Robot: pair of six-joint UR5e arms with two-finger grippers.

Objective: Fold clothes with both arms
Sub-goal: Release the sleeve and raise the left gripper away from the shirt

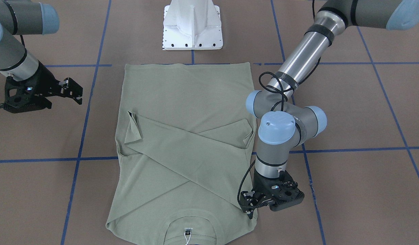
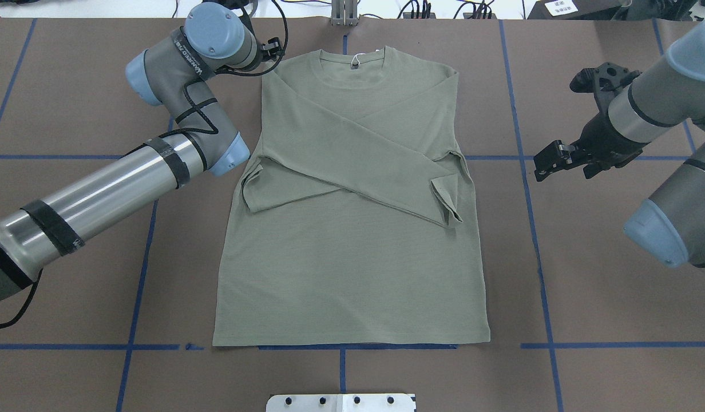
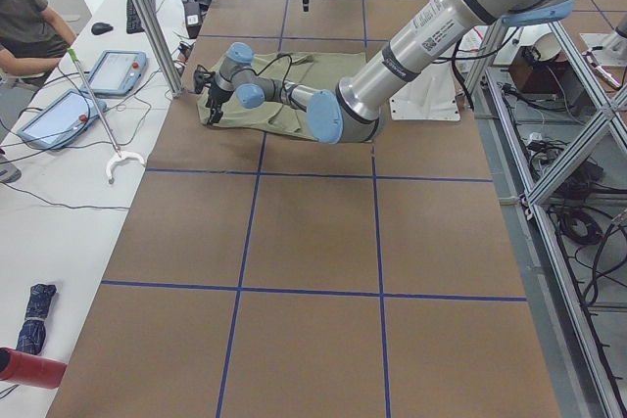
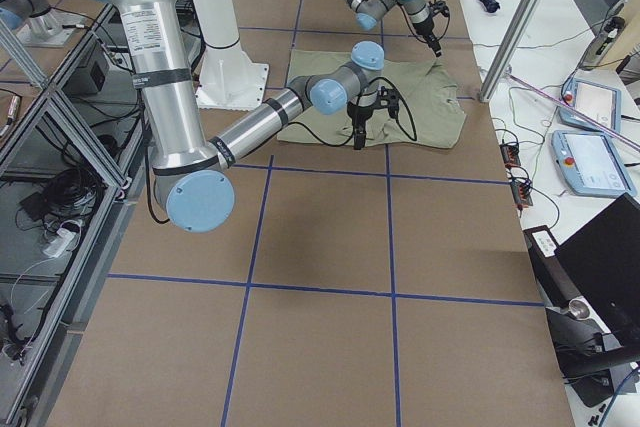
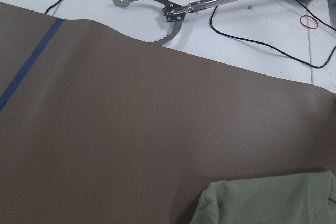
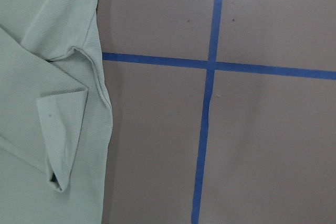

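**Front-facing view:** The shirt [image 1: 182, 98] lies flat on the desk [image 1: 349, 190]. Its long axis runs 12 to 6, with the hem at 12 and the collar [image 1: 189, 221] and hang tag [image 1: 187, 234] at 6. Both sleeves are crossed over the chest. The left arm [image 1: 281, 126] sets the left jaws low beside the shoulder, at about 4 o'clock of the shirt. They look parted and grip nothing. The right arm [image 1: 12, 58] is well apart at 10 o'clock, with the right jaws plainly spread and empty.

**Overhead view:** Here the collar points to 12. A turned-over cuff [image 2: 447, 200] sits at the 3 o'clock side edge. If the shoulders are lifted unevenly, I judge the crossed sleeves could slide out and skew the fold.

**Side views:** The shirt lies between the two arms. The jaws are too small to judge.

**Left wrist view:** Only a shoulder corner [image 5: 268, 200] shows, at 5 o'clock. A pinch from here might catch one layer or miss the cloth.

**Right wrist view:** The flipped cuff lies at 8 o'clock, and it could bunch under a later fold.
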